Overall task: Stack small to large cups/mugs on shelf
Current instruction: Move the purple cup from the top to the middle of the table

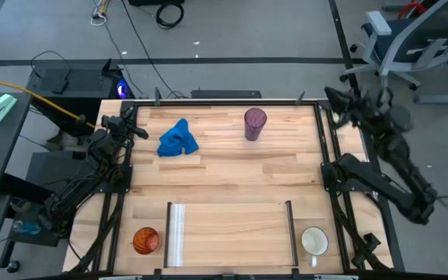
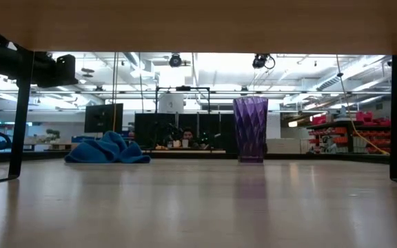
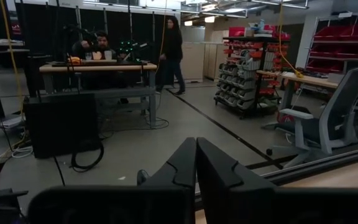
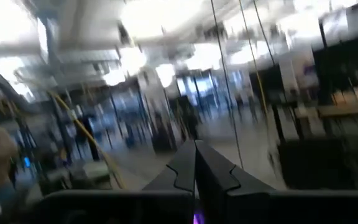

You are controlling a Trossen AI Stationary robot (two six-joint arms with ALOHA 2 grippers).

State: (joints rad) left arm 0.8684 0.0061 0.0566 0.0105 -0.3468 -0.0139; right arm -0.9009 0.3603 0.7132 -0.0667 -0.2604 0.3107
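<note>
Left arm: folded at the table's left edge, forearm angled toward the far-left corner. Left gripper (image 1: 140, 131) sits at that edge, raised, fingers (image 3: 178, 168) pressed together, holding nothing.

Right arm: folded outside the table's right edge, elbow near mid-edge, wrist toward the far-right corner. Right gripper (image 1: 333, 97) is raised, fingers (image 4: 211, 167) closed against each other, holding nothing.

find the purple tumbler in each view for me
High view: purple tumbler at the table's far edge, right of the blue cloth.
Low view: upright at centre-right, cloth to its left.
Left wrist view: not in it.
Right wrist view: cannot tell.
Shared landmark: the blue cloth.
</note>
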